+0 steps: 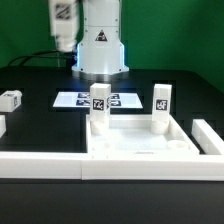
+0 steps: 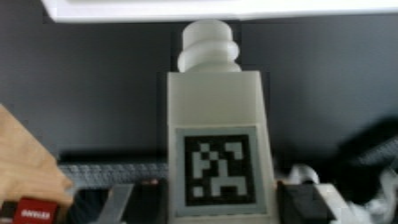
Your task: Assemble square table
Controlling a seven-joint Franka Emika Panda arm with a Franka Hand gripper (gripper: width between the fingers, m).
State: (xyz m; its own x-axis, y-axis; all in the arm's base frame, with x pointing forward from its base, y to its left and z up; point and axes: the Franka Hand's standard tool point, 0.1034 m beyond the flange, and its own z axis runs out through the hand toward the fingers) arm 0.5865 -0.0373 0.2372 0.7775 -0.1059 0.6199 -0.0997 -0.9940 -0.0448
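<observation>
The white square tabletop [image 1: 140,150] lies at the front of the table in the exterior view. Two white tagged legs stand upright on its back corners, one [image 1: 99,108] toward the exterior view's left and one [image 1: 161,106] toward its right. My gripper [image 1: 62,38] is high at the back left, well away from the tabletop. It is shut on a third white leg [image 2: 217,125], whose tag faces the wrist camera and whose threaded end [image 2: 210,45] points away from the fingers [image 2: 125,205]. A fourth leg [image 1: 10,99] lies loose at the left.
The long white rail [image 1: 40,165] runs along the front left, touching the tabletop's side. The marker board [image 1: 80,100] lies behind the tabletop, in front of the robot base [image 1: 100,50]. A white piece [image 1: 208,135] sits at the right of the tabletop.
</observation>
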